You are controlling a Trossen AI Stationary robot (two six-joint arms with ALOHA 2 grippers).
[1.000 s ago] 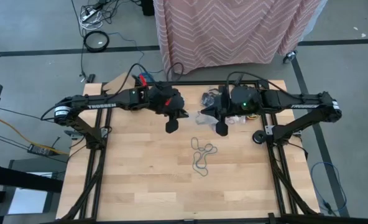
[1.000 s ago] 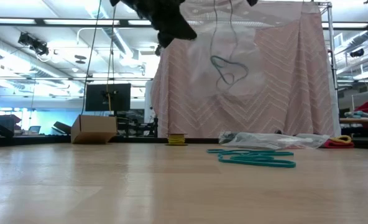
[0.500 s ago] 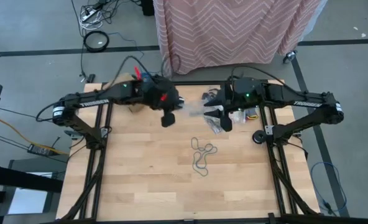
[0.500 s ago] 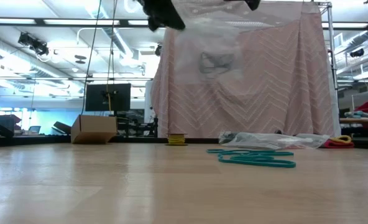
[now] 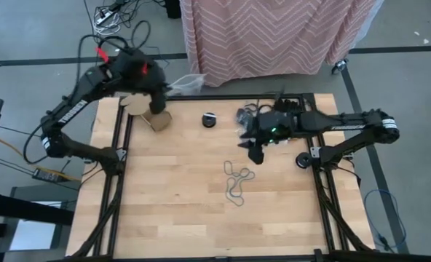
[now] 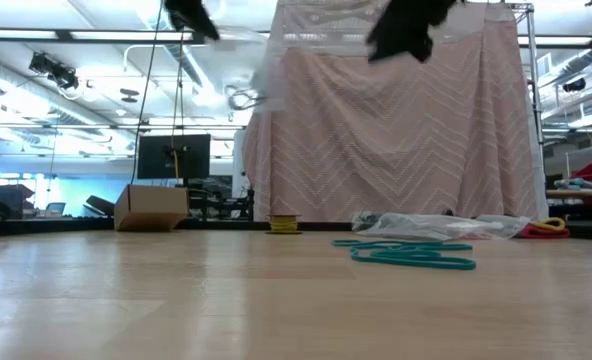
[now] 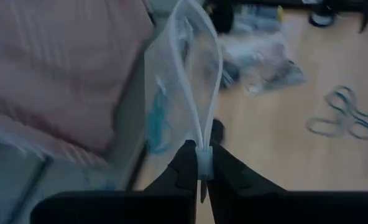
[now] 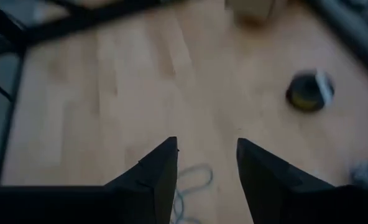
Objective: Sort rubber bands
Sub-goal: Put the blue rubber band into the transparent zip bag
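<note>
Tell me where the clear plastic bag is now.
The clear plastic bag hangs pinched in the left hand, held up over the table's far left corner in the high view, near the cardboard box.

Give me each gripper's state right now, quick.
Left gripper: shut on the clear plastic bag, held up over the table's far left corner.
Right gripper: open, empty, above the table.

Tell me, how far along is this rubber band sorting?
Early, by the look of it. The left claw pinches a clear plastic bag holding something teal, raised off the table's far left corner. The right claw hangs open and empty. Teal rubber bands lie loose on the wooden table.
</note>
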